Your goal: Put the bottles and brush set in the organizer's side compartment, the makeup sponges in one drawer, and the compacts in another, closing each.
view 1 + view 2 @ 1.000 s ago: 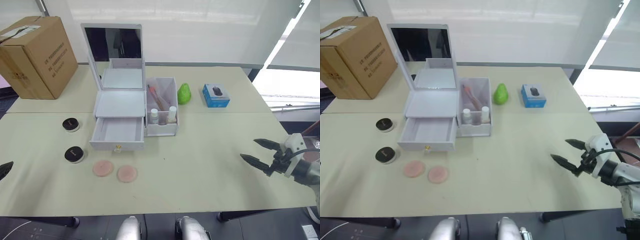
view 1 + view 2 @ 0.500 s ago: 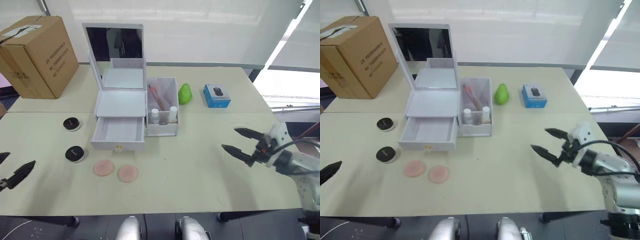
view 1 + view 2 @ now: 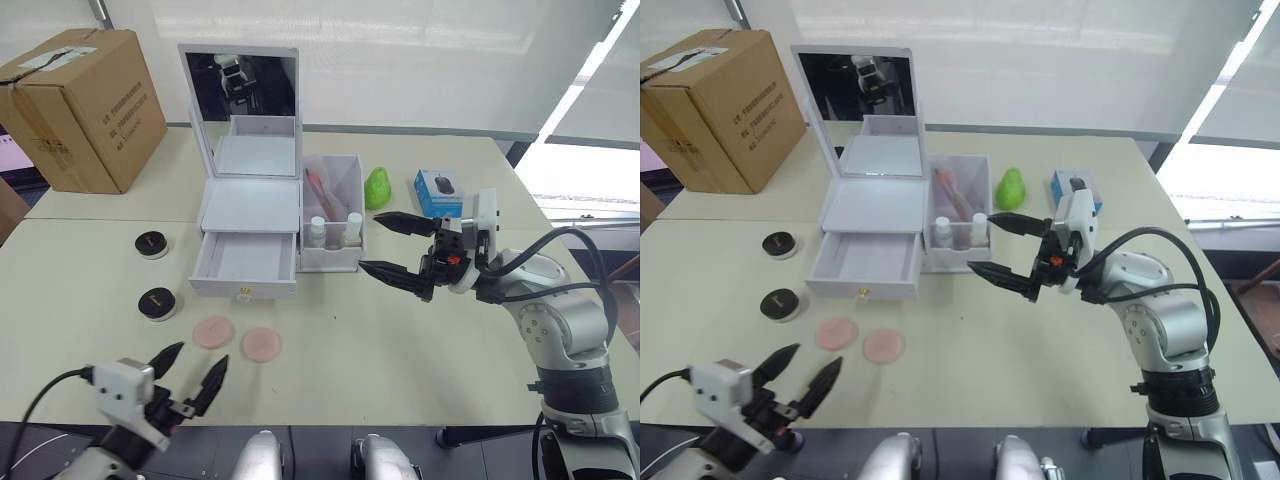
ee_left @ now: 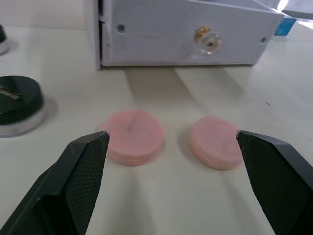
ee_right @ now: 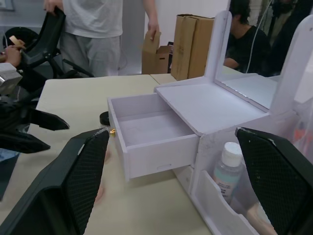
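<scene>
Both pincers are gaping wide: the left gripper is facing two round, soft pink makeup sponges. The right gripper is hovering beside the smooth white plastic organizer.

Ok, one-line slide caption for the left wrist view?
Open left tool faces two makeup sponges before the organizer drawer.

White organizer with a gold drawer knob; side compartment is opaque white, holding white-capped bottles and pink-orange brush set. Makeup sponges plain pink, compacts black-lidded with white rims. Table pale beige, cardboard box brown, both grippers' fingers black with a fine cross-hatch texture.
</scene>
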Robot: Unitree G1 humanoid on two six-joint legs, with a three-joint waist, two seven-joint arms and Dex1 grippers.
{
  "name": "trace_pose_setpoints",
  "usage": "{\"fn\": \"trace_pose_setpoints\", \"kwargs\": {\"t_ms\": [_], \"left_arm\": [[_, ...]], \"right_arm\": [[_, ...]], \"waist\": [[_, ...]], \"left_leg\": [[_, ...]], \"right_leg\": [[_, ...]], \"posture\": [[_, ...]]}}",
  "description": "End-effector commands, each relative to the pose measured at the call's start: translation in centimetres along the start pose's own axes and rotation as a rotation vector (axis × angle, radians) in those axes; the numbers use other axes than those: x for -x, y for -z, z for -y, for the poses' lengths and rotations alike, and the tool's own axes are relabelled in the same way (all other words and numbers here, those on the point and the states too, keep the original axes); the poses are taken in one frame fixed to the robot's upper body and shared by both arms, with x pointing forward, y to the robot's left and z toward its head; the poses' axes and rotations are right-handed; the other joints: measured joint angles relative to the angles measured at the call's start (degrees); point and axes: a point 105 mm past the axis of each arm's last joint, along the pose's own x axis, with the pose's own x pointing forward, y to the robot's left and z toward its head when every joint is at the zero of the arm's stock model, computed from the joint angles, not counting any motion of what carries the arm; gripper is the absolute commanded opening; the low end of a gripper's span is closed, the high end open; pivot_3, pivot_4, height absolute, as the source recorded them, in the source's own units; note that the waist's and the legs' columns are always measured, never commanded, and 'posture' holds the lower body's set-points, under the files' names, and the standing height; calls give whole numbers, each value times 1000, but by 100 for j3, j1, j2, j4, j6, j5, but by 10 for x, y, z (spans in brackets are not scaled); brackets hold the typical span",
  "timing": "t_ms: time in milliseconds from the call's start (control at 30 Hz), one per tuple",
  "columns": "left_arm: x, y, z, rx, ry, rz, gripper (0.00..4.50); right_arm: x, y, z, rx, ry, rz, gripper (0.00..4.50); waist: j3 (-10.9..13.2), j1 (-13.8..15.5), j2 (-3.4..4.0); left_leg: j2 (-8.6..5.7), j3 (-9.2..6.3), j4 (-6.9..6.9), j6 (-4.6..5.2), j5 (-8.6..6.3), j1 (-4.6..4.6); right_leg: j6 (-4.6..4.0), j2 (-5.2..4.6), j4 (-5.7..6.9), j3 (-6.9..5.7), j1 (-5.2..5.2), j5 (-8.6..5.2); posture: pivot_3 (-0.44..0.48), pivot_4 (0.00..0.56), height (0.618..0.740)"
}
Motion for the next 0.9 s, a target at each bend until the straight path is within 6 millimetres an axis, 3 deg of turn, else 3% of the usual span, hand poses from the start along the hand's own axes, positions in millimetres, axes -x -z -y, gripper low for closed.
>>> {"fn": "trace_pose_setpoints", "kwargs": {"t_ms": [33,167,433,733,833,900], "left_arm": [[-13,2,12,-73,27,0,4461],[-26,12,24,-109,96,-53,4461],[-45,32,22,-164,94,-153,4461],[-55,27,25,-155,121,-155,4461],[-57,26,26,-154,131,-145,3871],[-58,24,27,-151,138,-134,3229]], "right_arm": [[-5,-6,-6,26,-46,14,4500],[-10,-5,-9,30,-66,15,4500],[-9,-6,-11,31,-64,16,4500],[-5,-2,-12,25,-38,0,4500],[-4,-1,-12,23,-28,-4,4500],[-3,-1,-12,22,-23,-5,4500]], "waist": [[-3,-11,1],[-9,-38,15],[-11,-36,18],[-15,-31,23],[-15,-31,23],[-15,-34,22]], "left_leg": [[0,-1,0,0,0,2],[1,-3,0,1,1,5],[1,-3,0,2,1,13],[1,-2,0,2,1,17],[1,-2,0,2,1,17],[0,-2,0,2,1,16]], "right_leg": [[0,2,1,1,1,0],[1,7,5,4,1,1],[3,10,5,8,2,2],[5,10,7,10,7,3],[5,10,7,10,7,3],[6,10,7,11,7,3]], "posture": [[0,150,722],[0,150,722],[0,150,722],[0,150,722],[0,150,722],[0,150,722]]}}
